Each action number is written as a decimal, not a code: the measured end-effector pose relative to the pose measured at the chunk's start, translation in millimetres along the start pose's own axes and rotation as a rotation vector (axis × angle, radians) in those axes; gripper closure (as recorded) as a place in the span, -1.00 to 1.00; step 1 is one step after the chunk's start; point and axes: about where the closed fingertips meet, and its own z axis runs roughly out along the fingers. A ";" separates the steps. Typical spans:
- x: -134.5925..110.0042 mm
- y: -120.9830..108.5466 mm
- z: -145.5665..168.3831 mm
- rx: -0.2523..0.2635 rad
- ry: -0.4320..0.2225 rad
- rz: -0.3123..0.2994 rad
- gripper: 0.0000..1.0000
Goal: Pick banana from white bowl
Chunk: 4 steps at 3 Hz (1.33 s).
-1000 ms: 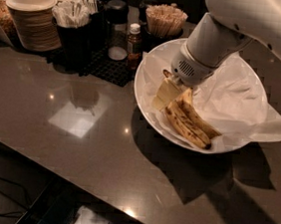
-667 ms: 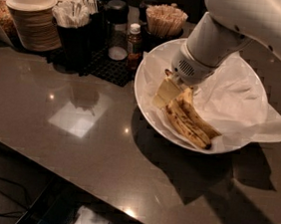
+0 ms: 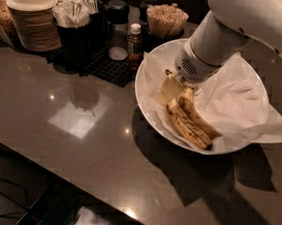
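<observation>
At the far-left corner of the countertop [image 3: 77, 143] the stacked bowls [image 3: 33, 17] stood beside a black caddy [image 3: 77, 27]. Along the far edge came a small bottle [image 3: 134, 41] and a cup of wooden stirrers [image 3: 166, 19]. Right of these, toward the far-right part of the surface, sat the white bowl [image 3: 144, 102] lined with crinkled paper [image 3: 238, 94]. My gripper [image 3: 176, 85] was down inside it at the bowl's left-middle, right at the stem ends of the fruit. The banana [image 3: 201, 122] lay on the paper, running from my gripper toward the near rim, side by side and touching the second banana [image 3: 184, 125]. Over the last second almost nothing had shifted: my gripper had stayed at the same spot and both bananas lay as before, unlifted. I judged from this that I was settling the grasp and that the pick itself was not yet done. My own wrist [image 3: 208, 46] covered the stems, so I could not tell which banana my part-open gripper was on. The far rim of the bowl was hidden behind my arm.
</observation>
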 end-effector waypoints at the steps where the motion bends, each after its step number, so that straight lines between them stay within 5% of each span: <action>1: 5.6 -6.9 4.7 0.029 0.018 0.012 -0.12; 4: 22.8 -13.8 25.9 0.035 0.089 0.026 -0.12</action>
